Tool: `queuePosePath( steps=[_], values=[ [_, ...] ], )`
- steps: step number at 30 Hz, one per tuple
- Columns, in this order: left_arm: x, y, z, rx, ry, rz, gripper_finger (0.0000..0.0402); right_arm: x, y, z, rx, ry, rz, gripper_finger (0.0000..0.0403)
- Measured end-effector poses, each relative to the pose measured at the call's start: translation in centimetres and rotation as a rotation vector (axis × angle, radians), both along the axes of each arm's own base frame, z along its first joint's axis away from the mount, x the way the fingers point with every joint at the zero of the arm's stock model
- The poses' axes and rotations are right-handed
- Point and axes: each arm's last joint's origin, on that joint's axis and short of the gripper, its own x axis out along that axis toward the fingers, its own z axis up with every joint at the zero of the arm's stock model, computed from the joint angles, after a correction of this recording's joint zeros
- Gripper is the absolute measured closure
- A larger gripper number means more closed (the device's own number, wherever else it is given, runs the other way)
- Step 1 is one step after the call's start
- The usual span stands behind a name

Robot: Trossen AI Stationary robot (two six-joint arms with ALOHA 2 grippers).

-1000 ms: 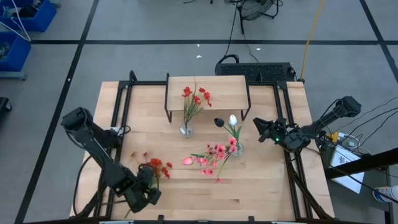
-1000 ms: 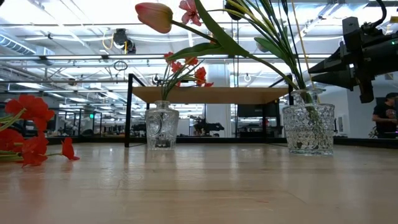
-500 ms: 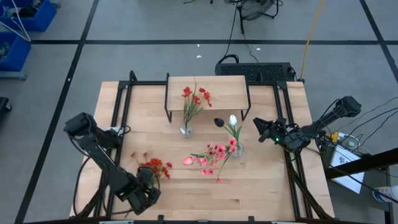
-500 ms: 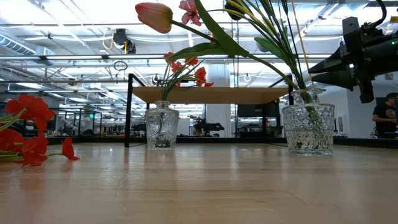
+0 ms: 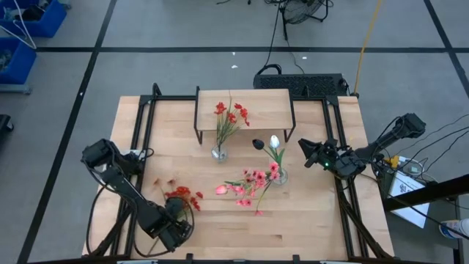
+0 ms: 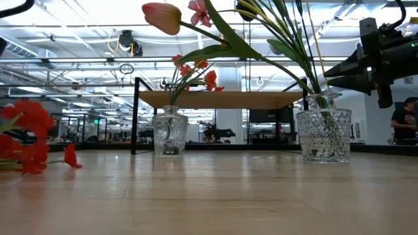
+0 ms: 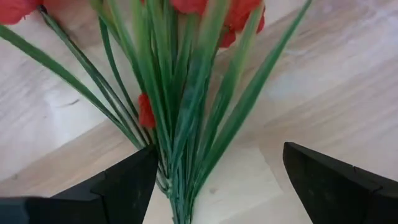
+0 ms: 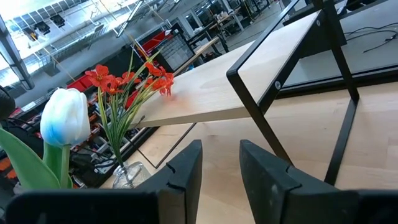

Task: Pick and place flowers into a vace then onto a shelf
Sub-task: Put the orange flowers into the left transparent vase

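A spray of red flowers (image 5: 185, 198) lies flat on the table near its left front corner. My left gripper (image 5: 176, 224) points down over the spray's green stems (image 7: 180, 124). It is open, with one finger on each side of the stems. One glass vase (image 5: 219, 152) with a red spray stands on the table before the shelf (image 5: 253, 99). A second vase (image 5: 280, 175) holds tulips and pink blossoms that lean toward the near edge. My right gripper (image 5: 302, 147) waits level at the right, narrowly open and empty. My left gripper straddles the bundled stems (image 7: 177, 180) from above, near the middle of the spray. One finger (image 7: 127, 180) stands right beside the bundle. I cannot tell whether it touches. The spray lies on the table.
A few small pink blossoms (image 5: 165, 183) lie on the table just beyond the red spray. The shelf stands on black legs (image 6: 135, 117) at the far middle. Bare wood lies along the near edge between the red spray and the leaning pink flowers (image 5: 245, 187).
My left gripper has sunk toward the red spray on the table and tipped to point more steeply down, staying open. My right arm has kept still.
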Motion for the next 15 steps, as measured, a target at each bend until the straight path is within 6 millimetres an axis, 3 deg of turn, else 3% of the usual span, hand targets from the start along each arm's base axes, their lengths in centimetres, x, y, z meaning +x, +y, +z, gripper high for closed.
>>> queuePosePath(
  steps=[7, 11, 15],
  values=[
    [-0.1, 0.2, -1.8, -0.075, -0.072, 0.004, 0.005, 0.0, 0.0, 0.0, 0.0, 0.0, 0.0, 0.0303],
    [-0.1, 0.4, -1.7, -0.073, -0.068, 0.026, 0.0054, 0.0, 0.0, 0.0, 0.0, 0.0, 0.0, 0.0303],
    [0.0, 0.7, -1.6, -0.068, -0.056, -0.001, 0.0097, 0.0, 0.0, 0.0, 0.0, 0.0, 0.001, 0.0303]
  ],
)
